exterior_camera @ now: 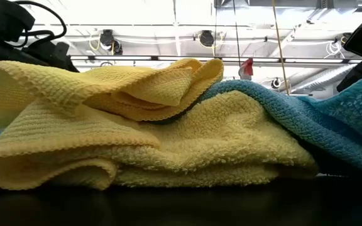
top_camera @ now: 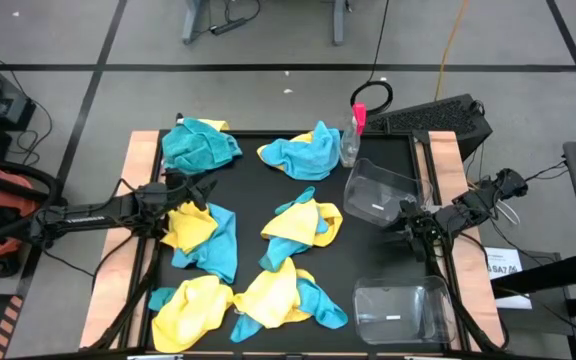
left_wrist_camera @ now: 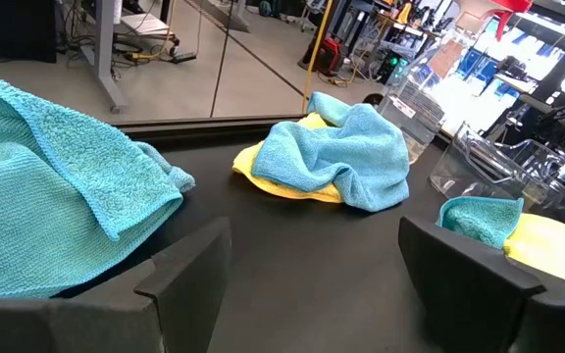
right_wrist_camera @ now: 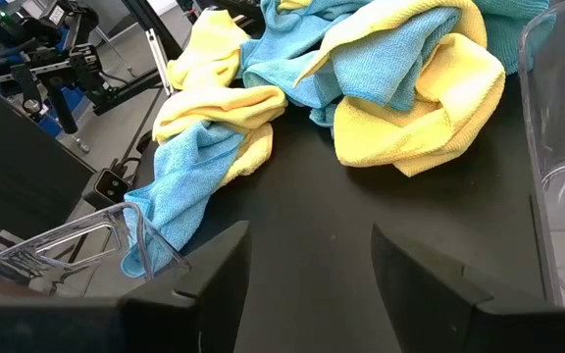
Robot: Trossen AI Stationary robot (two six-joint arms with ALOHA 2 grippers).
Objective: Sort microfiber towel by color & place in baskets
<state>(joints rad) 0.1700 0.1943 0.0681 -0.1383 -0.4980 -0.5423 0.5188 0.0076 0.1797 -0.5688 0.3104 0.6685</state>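
High view puts the left gripper (top_camera: 200, 190) at the left part of the black mat (top_camera: 368, 265), somewhat toward the far edge, fingers spread wide and holding nothing. Just beside its tips, on the side toward the mat's centre, lies a yellow-and-blue towel heap (top_camera: 200, 238); a teal towel (top_camera: 200, 146) sits just behind it, toward the far edge. The heap is the nearer of the two and lies lengthwise away from the gripper toward the front edge, so I judge a short downward reach would meet it. The right gripper (top_camera: 411, 222) waits across the mat, fingers partly apart and empty, between the two baskets: one (top_camera: 380, 192) tipped just beyond it, the other (top_camera: 400, 310) nearer the front. Both baskets lie well apart from the left gripper.
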